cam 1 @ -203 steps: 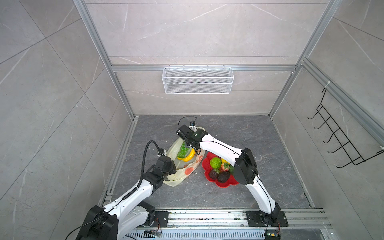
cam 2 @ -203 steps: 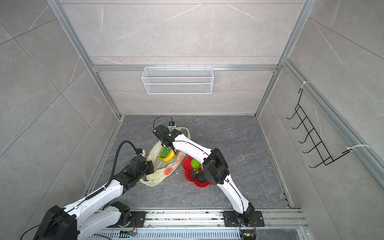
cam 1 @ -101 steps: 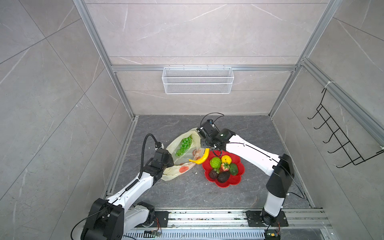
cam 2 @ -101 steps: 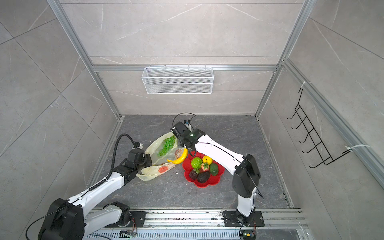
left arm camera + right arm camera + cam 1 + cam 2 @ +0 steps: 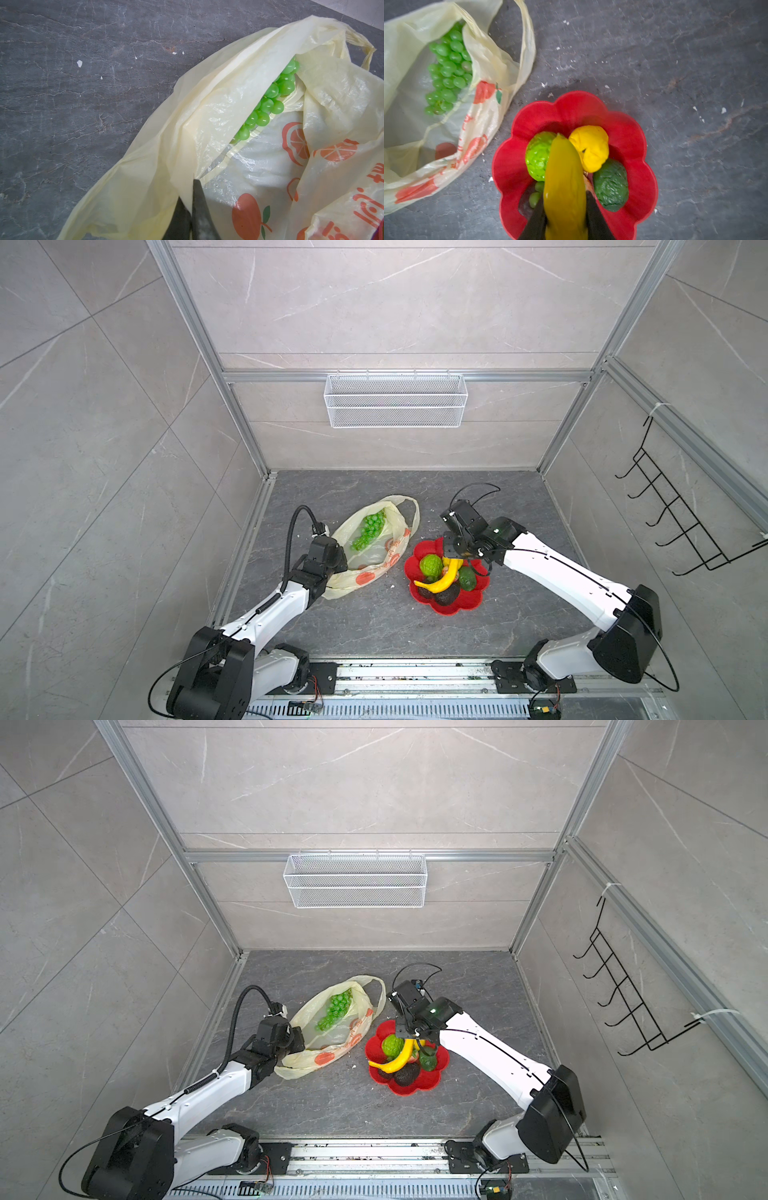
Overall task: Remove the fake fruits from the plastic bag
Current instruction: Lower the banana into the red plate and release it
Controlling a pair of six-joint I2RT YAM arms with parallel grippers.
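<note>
my right tool (image 5: 564,199) pinches the banana (image 5: 560,162) over the plate (image 5: 571,104). left tool (image 5: 188,191) pinches the plastic bag (image 5: 135,176); grapes (image 5: 264,108) not out yet.

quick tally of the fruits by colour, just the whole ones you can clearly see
yellow: 2, banana and lemon
green: 3, grape bunch in the bag, bumpy fruit, green avocado
dark: 2, dark avocados partly under the banana
total: 7, not counting loose grapes or anything hidden
</note>
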